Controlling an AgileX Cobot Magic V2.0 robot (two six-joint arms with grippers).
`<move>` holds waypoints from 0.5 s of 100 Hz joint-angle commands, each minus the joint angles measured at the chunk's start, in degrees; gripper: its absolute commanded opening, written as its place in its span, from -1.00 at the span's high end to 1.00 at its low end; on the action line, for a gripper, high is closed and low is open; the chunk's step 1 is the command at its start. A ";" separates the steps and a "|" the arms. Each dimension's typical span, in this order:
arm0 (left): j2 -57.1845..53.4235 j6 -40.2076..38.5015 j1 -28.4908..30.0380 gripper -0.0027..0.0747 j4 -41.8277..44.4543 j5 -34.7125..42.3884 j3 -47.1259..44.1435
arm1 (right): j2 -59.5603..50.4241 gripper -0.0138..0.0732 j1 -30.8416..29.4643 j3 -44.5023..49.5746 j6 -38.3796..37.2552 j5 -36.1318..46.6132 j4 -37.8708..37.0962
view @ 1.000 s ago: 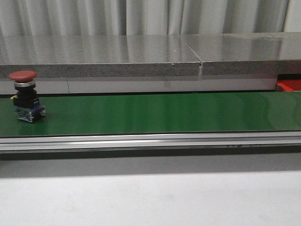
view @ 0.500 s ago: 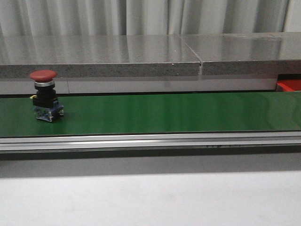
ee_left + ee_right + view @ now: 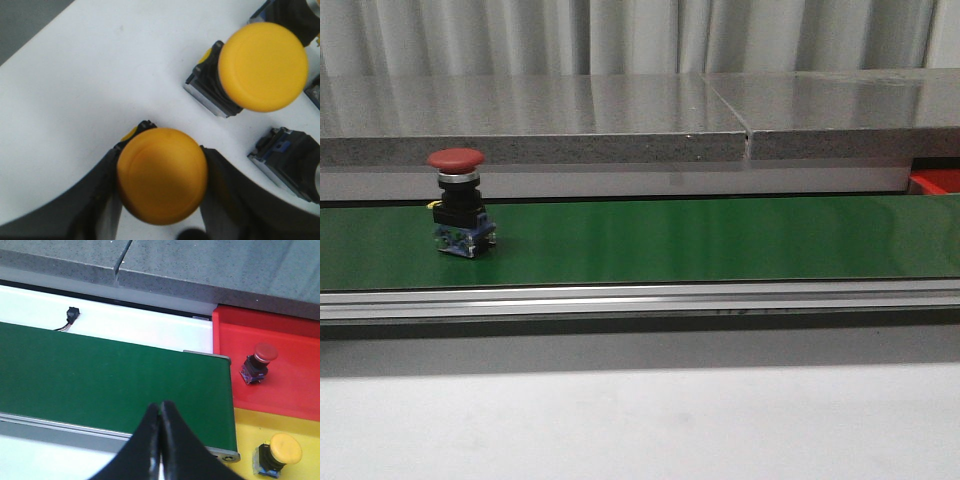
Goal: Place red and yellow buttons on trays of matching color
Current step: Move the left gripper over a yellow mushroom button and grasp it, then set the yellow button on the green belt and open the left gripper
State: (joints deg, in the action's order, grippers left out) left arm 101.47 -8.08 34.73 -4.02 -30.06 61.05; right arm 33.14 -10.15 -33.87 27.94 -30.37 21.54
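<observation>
A red button (image 3: 458, 200) on a black and blue base stands on the green conveyor belt (image 3: 700, 240) at the left. In the left wrist view my left gripper (image 3: 161, 187) has its fingers (image 3: 100, 200) on both sides of a yellow button (image 3: 162, 175) on a white surface. A second yellow button (image 3: 263, 66) lies beyond it. My right gripper (image 3: 161, 412) is shut and empty above the belt's near edge. The red tray (image 3: 280, 370) holds a red button (image 3: 259, 360); the yellow tray (image 3: 250, 435) holds a yellow button (image 3: 280, 452). Neither gripper shows in the front view.
A grey stone ledge (image 3: 620, 120) runs behind the belt. A metal rail (image 3: 640, 297) borders its front. A dark button base (image 3: 290, 157) and further parts lie near the yellow buttons. A corner of the red tray (image 3: 935, 181) shows at the far right.
The red button has ridden the belt to the right, from the far left edge to about a fifth of the way across.
</observation>
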 commanded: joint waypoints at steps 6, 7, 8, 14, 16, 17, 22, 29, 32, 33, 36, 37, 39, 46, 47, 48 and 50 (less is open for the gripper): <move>-2.46 -0.65 0.02 0.64 -0.54 2.05 1.68 | -0.08 0.84 0.09 -1.43 0.60 3.68 1.24; -2.46 -0.65 0.02 0.65 -0.54 2.05 1.68 | -0.08 0.84 0.09 -1.43 0.60 3.68 1.24; -2.56 -0.65 0.02 0.65 -0.54 1.92 1.68 | -0.08 0.84 0.09 -1.43 0.60 3.68 1.24; -2.68 -0.65 0.02 0.69 -0.97 1.54 1.68 | -0.08 0.84 0.09 -1.43 0.60 3.68 1.24; -2.80 -0.65 0.02 0.70 -1.24 1.33 1.68 | -0.08 0.84 0.09 -1.43 0.60 3.68 1.24; -2.88 -0.65 0.02 0.71 -1.40 1.20 1.68 | -0.08 0.84 0.09 -1.43 0.60 3.68 1.24; -3.17 -0.65 0.02 0.73 -1.75 0.53 1.68 | -0.08 0.84 0.09 -1.43 0.60 3.68 1.24; -3.81 -0.65 0.02 0.75 -1.85 -0.23 1.68 | -0.08 0.84 0.09 -1.43 0.60 3.68 1.24; -4.28 -0.65 0.02 0.75 -1.85 -0.29 1.68 | -0.08 0.84 0.09 -1.43 0.60 3.68 1.24; -4.51 -0.65 0.02 0.75 -1.85 -0.29 1.68 | -0.08 0.84 0.09 -1.43 0.60 3.68 1.24; -4.97 -0.65 0.02 0.75 -2.00 -0.29 1.68 | -0.08 0.84 0.09 -1.43 0.60 3.68 1.24; -5.08 -0.65 0.02 0.75 -2.00 -0.29 1.68 | -0.08 0.84 0.09 -1.43 0.60 3.68 1.24; -5.43 -0.65 0.02 0.75 -2.13 -0.29 1.68 | -0.08 0.84 0.09 -1.43 0.60 3.68 1.24; -6.74 -0.65 0.02 0.75 -2.29 -0.61 1.68 | -0.08 0.84 0.09 -1.43 0.60 3.68 1.24; -6.88 -0.65 0.02 0.75 -2.29 -0.59 1.68 | -0.08 0.84 0.09 -1.43 0.60 3.68 1.24; -7.20 -0.65 0.02 0.75 -2.29 -0.72 1.68 | -0.08 0.84 0.09 -1.43 0.60 3.68 1.24; -7.56 -0.65 0.02 0.75 -2.44 -0.89 1.68 | -0.08 0.84 0.09 -1.43 0.60 3.68 1.24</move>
State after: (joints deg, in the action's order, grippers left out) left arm 98.35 -8.08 34.73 -5.41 -32.12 61.05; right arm 33.14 -10.15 -33.87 27.94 -30.37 21.54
